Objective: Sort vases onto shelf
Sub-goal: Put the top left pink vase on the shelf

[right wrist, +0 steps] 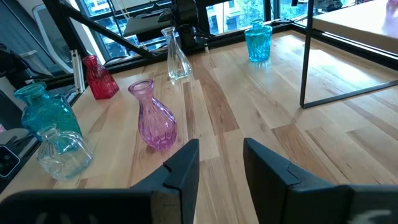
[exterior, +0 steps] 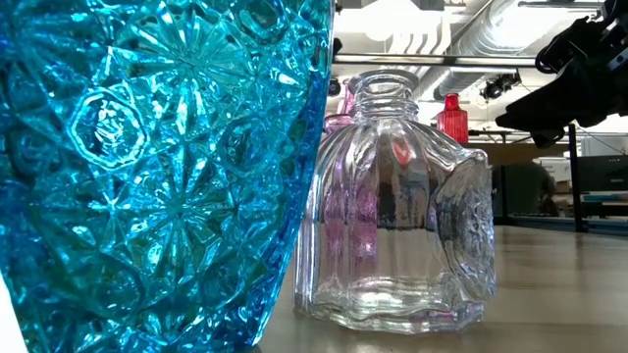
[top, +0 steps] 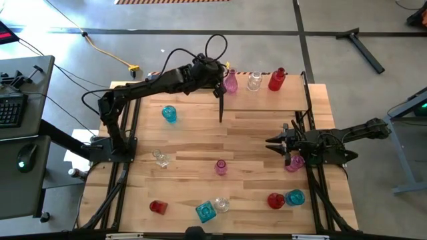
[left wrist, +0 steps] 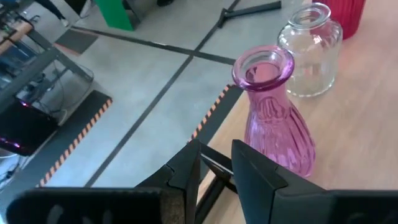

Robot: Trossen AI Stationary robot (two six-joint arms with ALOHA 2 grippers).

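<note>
Closest to your low camera is a cut-glass teal vase [exterior: 147, 167], beside a clear ribbed bottle [exterior: 392, 206]. On the shelf [top: 267, 100] stand a pink vase [left wrist: 272, 112], a clear vase [left wrist: 309, 50] and a red one [top: 276, 79]. Your left gripper [left wrist: 216, 163], fingers parted and empty, sits beside the pink vase. Your right gripper [right wrist: 219, 158] waits open over the table [top: 193, 140].

Overhead camera looks straight down on the whole table [top: 200, 133] and both arms. Low camera sits at tabletop height, facing level across it, pressed close to a teal vase [exterior: 147, 167] and a clear vase [exterior: 392, 206]. Left wrist camera faces a pink vase [left wrist: 273, 112] at the shelf [left wrist: 367, 124] edge, close. Right wrist camera looks across the table; both it and the overhead share the mid-table pink vase [right wrist: 154, 115].
</note>
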